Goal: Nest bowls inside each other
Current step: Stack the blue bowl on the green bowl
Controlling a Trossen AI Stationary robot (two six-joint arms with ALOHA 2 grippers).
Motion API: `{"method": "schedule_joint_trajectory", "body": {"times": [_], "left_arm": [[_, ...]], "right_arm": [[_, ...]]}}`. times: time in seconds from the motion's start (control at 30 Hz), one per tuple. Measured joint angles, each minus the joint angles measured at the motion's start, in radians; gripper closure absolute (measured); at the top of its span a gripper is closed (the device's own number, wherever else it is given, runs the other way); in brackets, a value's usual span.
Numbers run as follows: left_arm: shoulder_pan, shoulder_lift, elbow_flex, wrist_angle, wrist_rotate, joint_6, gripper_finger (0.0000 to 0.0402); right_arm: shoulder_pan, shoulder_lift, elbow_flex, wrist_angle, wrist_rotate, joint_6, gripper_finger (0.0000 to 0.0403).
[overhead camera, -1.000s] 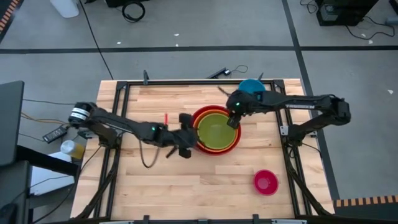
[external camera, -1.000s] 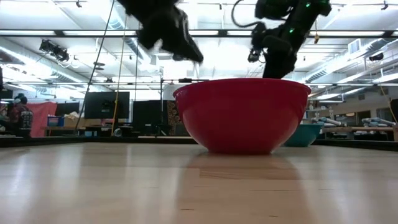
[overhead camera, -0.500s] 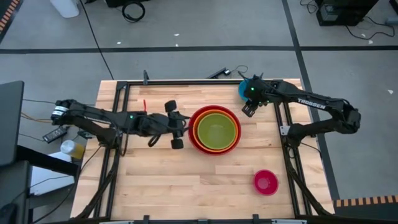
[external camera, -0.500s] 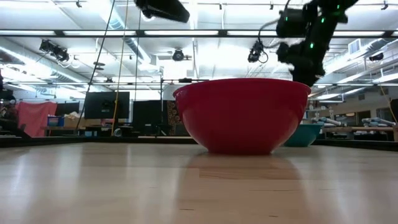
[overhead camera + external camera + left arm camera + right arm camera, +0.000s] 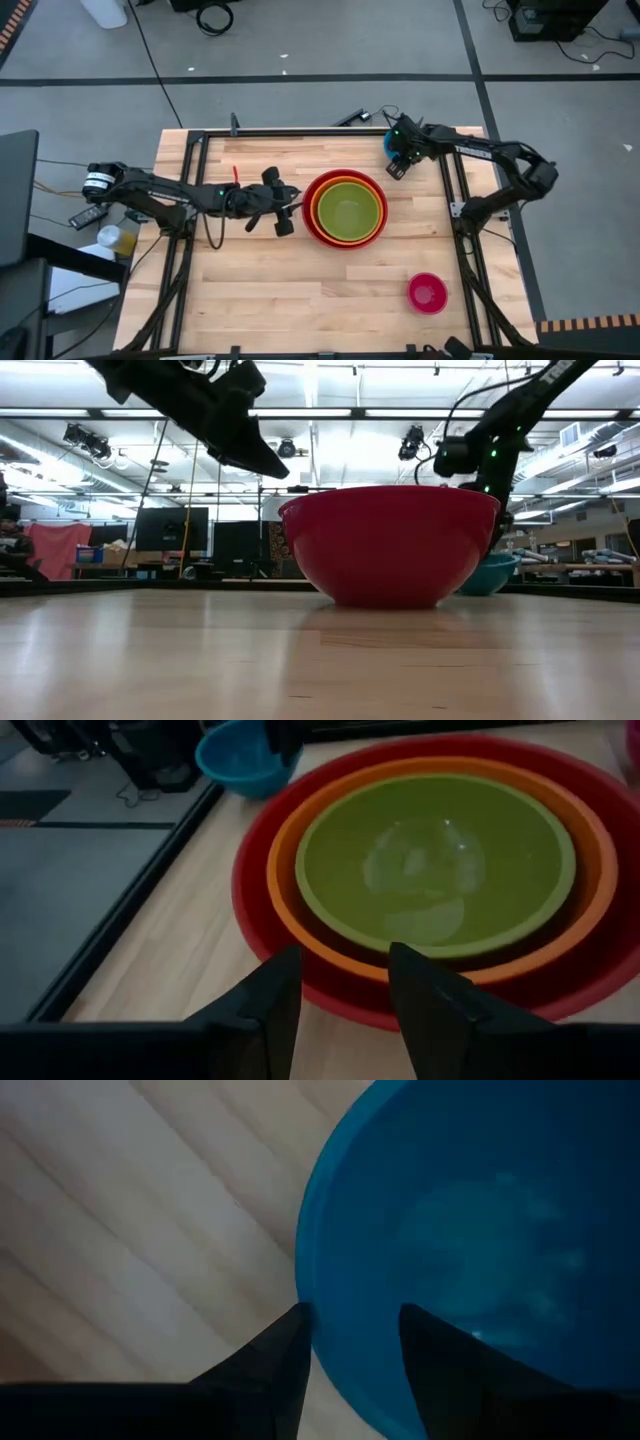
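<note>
A red bowl [image 5: 346,238] stands mid-table with an orange bowl [image 5: 318,208] and a lime green bowl [image 5: 348,210] nested inside it. My left gripper [image 5: 284,206] hovers open just left of this stack, pointing at it [image 5: 345,985]. A blue bowl [image 5: 391,142] sits at the far right, mostly hidden under my right arm. My right gripper [image 5: 394,166] is open above the bowl's near-left rim [image 5: 303,1285], one finger outside the rim and one over the inside. A small pink bowl [image 5: 427,293] rests near the front right.
A black metal frame [image 5: 196,190] runs along the table's left, far and right sides. Bare wood lies in front of the stack and at the front left. In the low view the red bowl [image 5: 390,545] hides most of the blue bowl [image 5: 492,575].
My right gripper has left the stack's far right rim, gone toward the table's far right corner and sunk over the blue bowl. My left gripper has drawn back a little from the red bowl's left side and rolled. The bowls have not moved.
</note>
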Motion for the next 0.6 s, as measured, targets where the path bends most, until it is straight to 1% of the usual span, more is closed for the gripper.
{"method": "schedule_joint_trajectory", "body": {"times": [0.17, 0.27, 0.47, 0.6], "left_arm": [[0.000, 0.002, -0.004, 0.008, -0.005, -0.006, 0.0249], [0.000, 0.002, -0.004, 0.005, -0.006, -0.012, 0.0249], [0.001, 0.002, -0.004, 0.013, -0.007, 0.002, 0.0249], [0.001, 0.000, -0.004, 0.032, -0.008, 0.054, 0.0249]], "right_arm": [[-0.007, 0.058, 0.000, 0.016, -0.004, -0.032, 0.0241], [-0.007, 0.062, 0.000, 0.013, -0.001, -0.031, 0.0241], [-0.006, 0.003, 0.011, -0.007, 0.001, -0.030, 0.0241], [-0.005, -0.054, 0.023, -0.009, -0.011, -0.013, 0.0241]]}}
